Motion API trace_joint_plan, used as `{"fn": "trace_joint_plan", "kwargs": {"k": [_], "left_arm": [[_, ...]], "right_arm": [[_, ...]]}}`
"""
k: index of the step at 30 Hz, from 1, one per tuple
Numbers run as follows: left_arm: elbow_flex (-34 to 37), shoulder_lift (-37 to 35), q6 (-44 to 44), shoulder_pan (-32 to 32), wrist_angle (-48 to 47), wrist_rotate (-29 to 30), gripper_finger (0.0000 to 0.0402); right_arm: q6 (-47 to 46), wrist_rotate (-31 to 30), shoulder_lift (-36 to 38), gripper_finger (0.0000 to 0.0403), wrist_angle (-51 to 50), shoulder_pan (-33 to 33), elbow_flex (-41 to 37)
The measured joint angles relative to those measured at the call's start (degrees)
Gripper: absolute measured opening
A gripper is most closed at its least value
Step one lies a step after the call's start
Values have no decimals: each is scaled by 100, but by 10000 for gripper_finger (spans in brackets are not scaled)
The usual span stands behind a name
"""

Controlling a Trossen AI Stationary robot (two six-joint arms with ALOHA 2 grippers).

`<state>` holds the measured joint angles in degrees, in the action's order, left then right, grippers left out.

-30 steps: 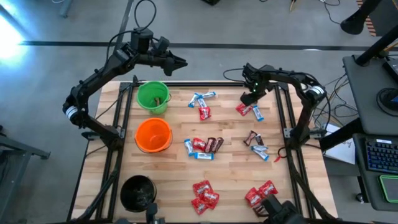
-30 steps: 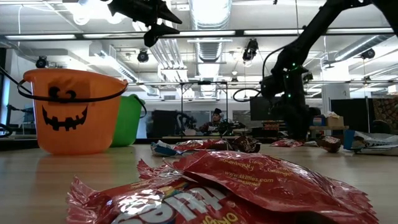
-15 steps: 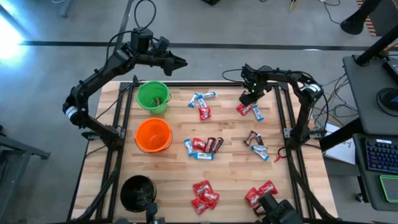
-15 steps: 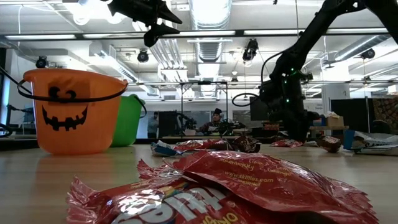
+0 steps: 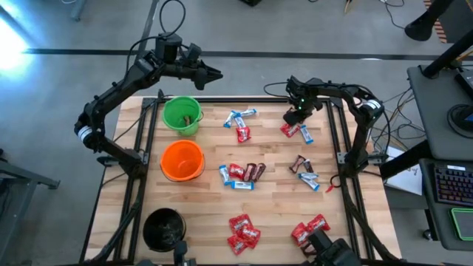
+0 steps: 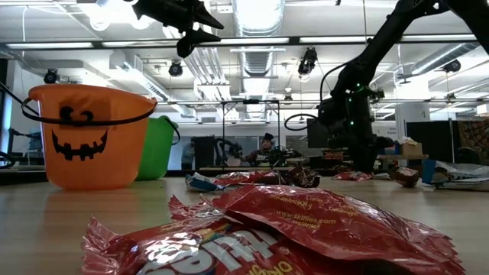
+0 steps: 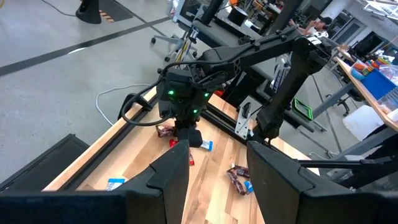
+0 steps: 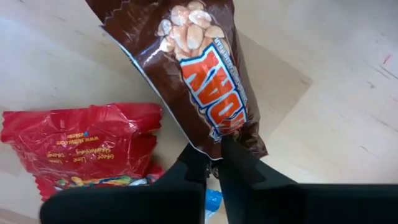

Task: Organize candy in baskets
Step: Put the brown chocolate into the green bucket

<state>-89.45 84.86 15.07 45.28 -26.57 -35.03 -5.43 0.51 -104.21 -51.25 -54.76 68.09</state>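
Note:
My right gripper [image 5: 295, 118] points down at the table's far right and is shut on a dark brown candy [image 8: 199, 68]. A red candy [image 8: 87, 143] lies right beside it. More red, blue-and-white and brown candy lies at mid-table [image 5: 242, 174] and along the near edge [image 5: 242, 230]. The green basket [image 5: 181, 116], the orange basket [image 5: 182, 160] and the black basket [image 5: 163, 229] stand in a row down the left side. My left gripper [image 5: 214, 74] hangs open, high over the far edge beyond the green basket. My right gripper pinches the brown candy's crimped wrapper end [image 8: 217, 140] between its two fingertips [image 8: 189, 165]. The fingers come from above, pointing down. The rest of the candy stretches away from the fingers and lies on the table top beside the red candy.
A blue-and-white candy [image 5: 306, 134] lies just near-side of the right gripper. The black frame rails [image 5: 334, 133] run along the table's right and left edges. Bare wood [image 5: 214, 214] shows between the candy clusters.
My right gripper's fingers have shut on the end of the brown candy at the far right. The candy has stayed on the table.

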Motion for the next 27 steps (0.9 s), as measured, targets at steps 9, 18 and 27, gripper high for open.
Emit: {"fn": "trace_joint_plan", "kwargs": {"k": [9,18,27], "left_arm": [[0,0,0,-2,-2,-2,143],[3,7,13,-3,-3,13,143],[162,17,128,-162,107,461,143]], "right_arm": [[-128,-49,408,8,-244,-4,1],[-520,868,1488,8,-197,92,5],[-1169,896,2776,8,58,581,97]]}}
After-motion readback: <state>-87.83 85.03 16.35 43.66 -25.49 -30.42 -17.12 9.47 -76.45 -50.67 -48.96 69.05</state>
